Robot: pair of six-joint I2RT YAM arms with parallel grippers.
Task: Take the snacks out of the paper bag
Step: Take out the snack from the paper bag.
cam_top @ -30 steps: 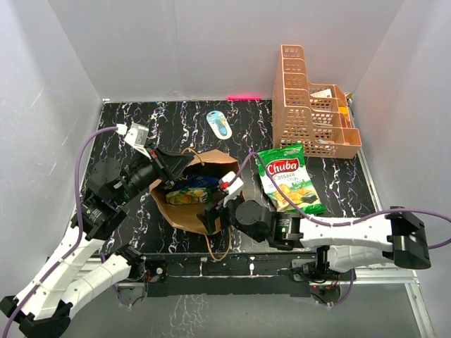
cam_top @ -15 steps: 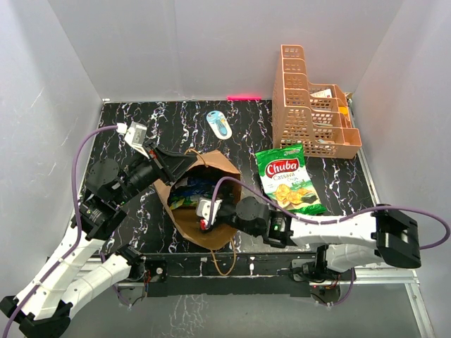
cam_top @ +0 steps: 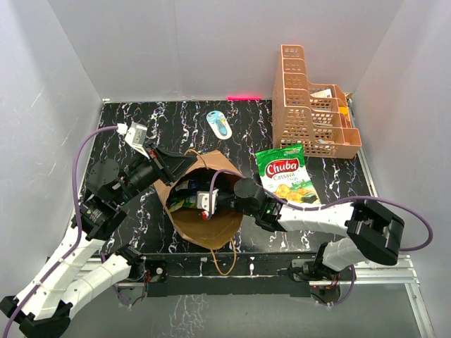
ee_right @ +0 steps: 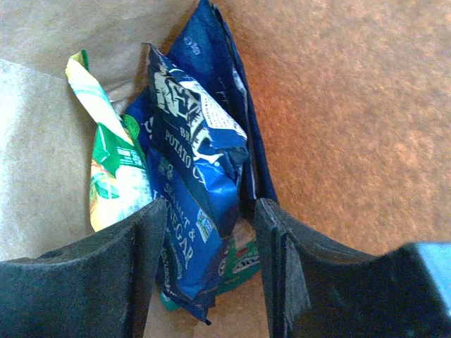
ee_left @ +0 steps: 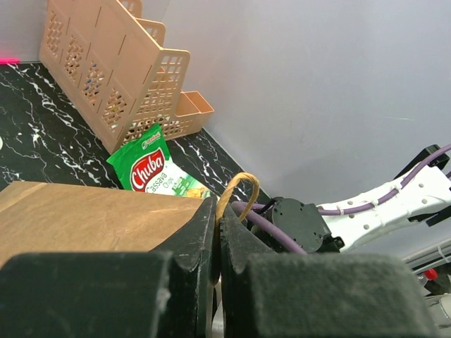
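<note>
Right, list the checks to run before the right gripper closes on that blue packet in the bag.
1. Bag held steady: left gripper is shut on the handle of the paper bag. Ok.
2. Right gripper is inside the bag with its jaws apart. Ok.
3. Target lined up: the blue salt-and-vinegar packet sits between the fingers. Ok.
4. Single pick: a teal packet peeks out under the blue one, also between the fingers. Cannot tell.
5. Neighbour clear: the green-yellow packet lies outside the left finger. Ok.
6. The Chuba bag lies out on the table. Ok.
</note>
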